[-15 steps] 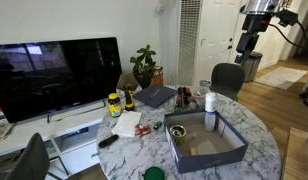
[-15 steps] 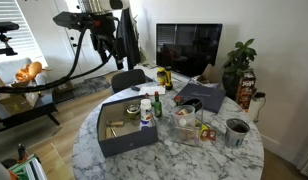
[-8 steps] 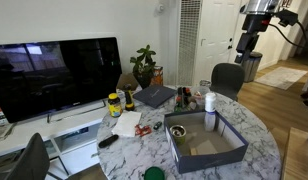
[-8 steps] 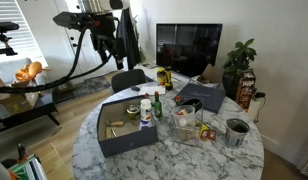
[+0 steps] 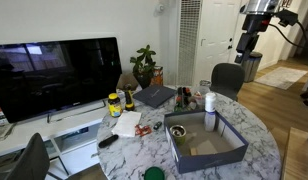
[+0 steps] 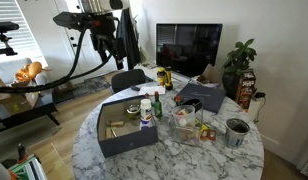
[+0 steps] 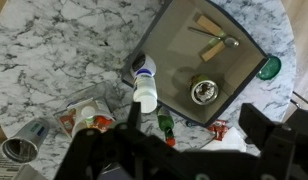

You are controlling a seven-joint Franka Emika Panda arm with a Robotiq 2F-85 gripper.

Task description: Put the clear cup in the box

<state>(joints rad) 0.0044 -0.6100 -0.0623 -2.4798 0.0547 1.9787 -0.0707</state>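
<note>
Nothing had moved since the earlier frames. In the wrist view the gripper (image 7: 194,152) hung high above the table (image 7: 54,50), jaws spread and empty, apparently to survey. The clear cup (image 7: 89,115) stood lower left, outside the box (image 7: 179,55) at upper right.

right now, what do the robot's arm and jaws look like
In an exterior view the arm shows a pale grey, rounded end segment with a black, boxy tool section hanging below it. In an exterior view black cables trail off it in a long loop. In the wrist view the jaws are chunky, matt black and out of focus. No markings are legible.
</note>
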